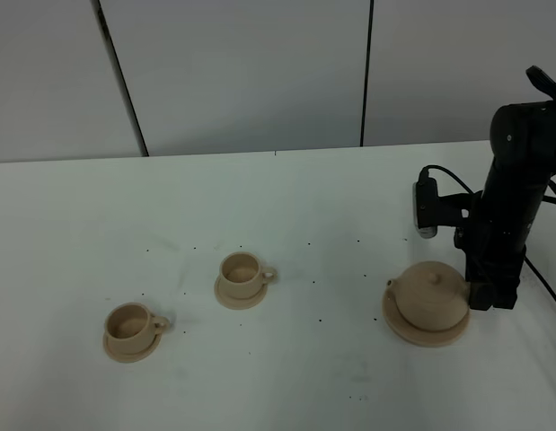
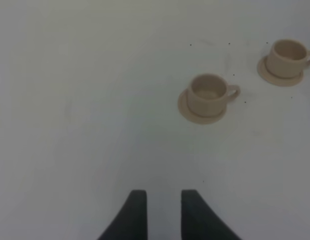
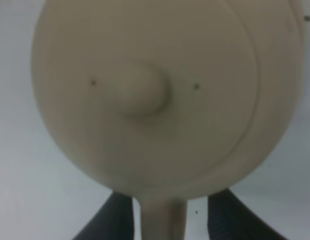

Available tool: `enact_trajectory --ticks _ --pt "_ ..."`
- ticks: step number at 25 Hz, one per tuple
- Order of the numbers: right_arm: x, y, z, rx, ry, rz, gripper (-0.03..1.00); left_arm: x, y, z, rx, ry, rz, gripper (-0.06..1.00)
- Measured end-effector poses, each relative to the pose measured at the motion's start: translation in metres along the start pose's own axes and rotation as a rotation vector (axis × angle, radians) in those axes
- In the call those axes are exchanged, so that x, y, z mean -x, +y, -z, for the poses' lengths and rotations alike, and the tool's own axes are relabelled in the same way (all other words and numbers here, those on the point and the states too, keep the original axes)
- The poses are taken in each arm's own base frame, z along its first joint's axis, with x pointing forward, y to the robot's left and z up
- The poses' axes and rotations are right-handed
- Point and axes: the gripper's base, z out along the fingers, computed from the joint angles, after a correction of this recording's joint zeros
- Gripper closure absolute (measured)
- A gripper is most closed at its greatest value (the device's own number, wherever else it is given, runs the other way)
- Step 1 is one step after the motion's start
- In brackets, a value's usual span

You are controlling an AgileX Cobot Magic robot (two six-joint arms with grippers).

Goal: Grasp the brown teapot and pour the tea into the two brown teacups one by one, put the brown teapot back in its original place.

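The brown teapot (image 1: 430, 292) sits lid on, on its wide round plate (image 1: 410, 334) at the right. My right gripper (image 1: 480, 296) is low at the teapot's right side. In the right wrist view the teapot (image 3: 144, 95) fills the frame, and its loop handle (image 3: 162, 220) lies between my gripper's (image 3: 165, 222) two fingers, which stand open with small gaps on both sides. Two brown teacups (image 1: 242, 269) (image 1: 129, 321) stand on saucers at the left. My left gripper (image 2: 164, 210) is narrowly open and empty over the bare table, short of both cups (image 2: 207, 92) (image 2: 287, 55).
The white table (image 1: 286, 197) carries only small dark specks between the cups and the teapot. A grey panelled wall (image 1: 242, 72) runs behind the table's far edge. The right arm's cable (image 1: 542, 278) hangs beside the teapot.
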Motion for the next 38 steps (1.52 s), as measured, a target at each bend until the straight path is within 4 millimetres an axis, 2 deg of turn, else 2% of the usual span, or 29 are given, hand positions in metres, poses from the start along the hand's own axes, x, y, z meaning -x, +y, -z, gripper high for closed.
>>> enact_trajectory --ticks 9,15,29,38 --pt "0.001 0.000 -0.001 -0.004 0.010 0.003 0.63 0.000 0.000 0.000 0.000 0.000 0.000 0.70" --pt "0.000 -0.003 -0.009 0.000 0.022 0.004 0.64 0.000 0.000 0.000 0.000 0.000 0.000 0.70" --pt "0.002 -0.003 -0.014 0.002 0.033 0.011 0.86 0.000 0.000 0.000 0.000 0.000 0.000 0.70" --pt "0.002 -0.002 -0.014 0.003 0.035 0.013 0.87 0.000 0.000 0.000 0.000 0.000 0.000 0.70"
